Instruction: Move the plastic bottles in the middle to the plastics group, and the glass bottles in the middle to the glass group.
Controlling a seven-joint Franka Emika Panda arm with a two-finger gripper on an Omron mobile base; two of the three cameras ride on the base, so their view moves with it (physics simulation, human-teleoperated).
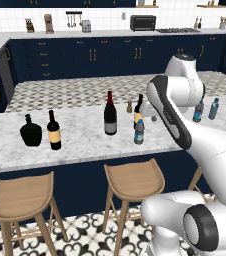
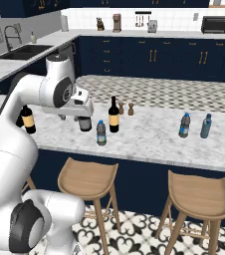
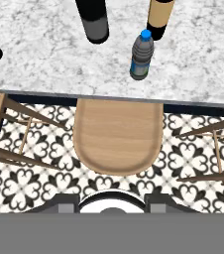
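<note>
On the marble counter the middle cluster holds a tall red-capped wine bottle with a grey label, a shorter bottle with a yellow label and a small blue plastic bottle. The glass group stands at the left: a squat black flask and a dark-capped, tan-labelled bottle. At the right are two small water bottles, the plastics group. My gripper hangs above a stool in front of the counter edge, facing down, open, its tips apart with nothing between them. The hand hides the tall bottle's top in the right base view.
Three wooden stools stand under the counter's front edge, one directly below the hand. Two small shakers sit behind the yellow-labelled bottle. Patterned tile floor lies below, and cabinets line the back wall.
</note>
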